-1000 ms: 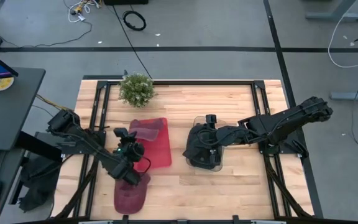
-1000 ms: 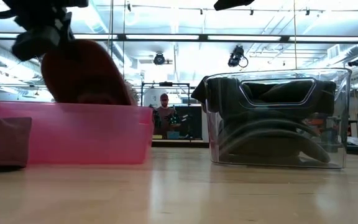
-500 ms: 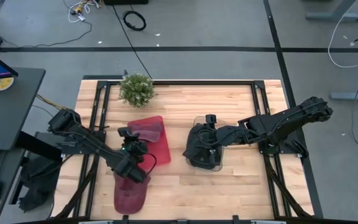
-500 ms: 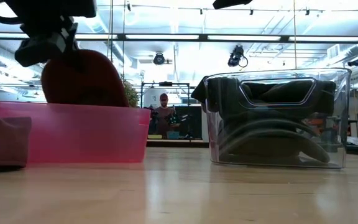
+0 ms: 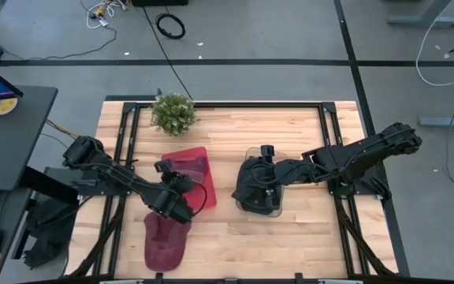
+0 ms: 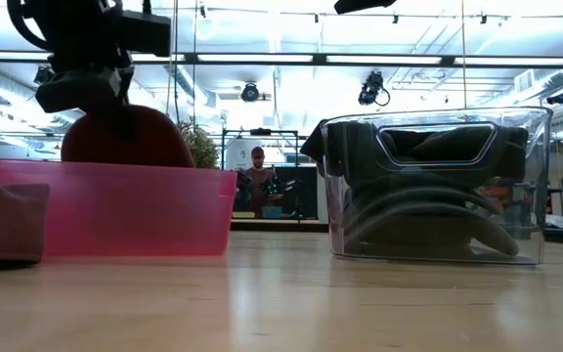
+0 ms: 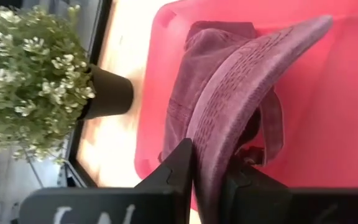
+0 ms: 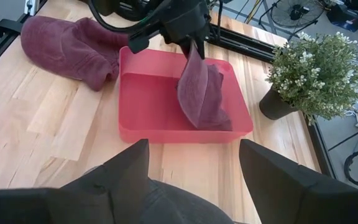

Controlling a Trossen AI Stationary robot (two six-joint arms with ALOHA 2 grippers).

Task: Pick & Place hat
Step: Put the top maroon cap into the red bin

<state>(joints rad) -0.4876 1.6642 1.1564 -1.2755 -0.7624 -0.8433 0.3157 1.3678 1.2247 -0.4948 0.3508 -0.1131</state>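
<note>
A maroon cap (image 8: 201, 93) stands on edge in the pink bin (image 8: 148, 106), held at its top by my left gripper (image 8: 191, 37), which is shut on it. From above, the cap (image 5: 194, 170) sits in the bin's far half, with the left gripper (image 5: 176, 197) over the bin's near left part. My right gripper (image 5: 257, 193) hangs over the clear bin (image 6: 438, 186), which is full of dark hats. Its fingers (image 8: 135, 168) are spread wide, so it is open. A second maroon hat (image 5: 164, 241) lies flat on the table near the front edge. My left gripper pinches the cap's brim at its edge (image 7: 207, 158) between the two fingers (image 7: 179, 171). The fingers come from above, pointing down. The cap hangs below them, brim uppermost, and its crown end (image 8: 213, 121) reaches the pink bin's floor.
A potted plant (image 5: 173, 113) stands at the far edge, just beyond the pink bin. The clear bin sits to the right of the pink bin, with bare wood between them and toward the near right corner. Black frame rails run along both sides of the table.
My left gripper has moved down and slightly toward the table's right, carrying the cap. The cap was mostly above the pink bin's wall. It has sunk into the bin, and only its upper part shows over the rim.
</note>
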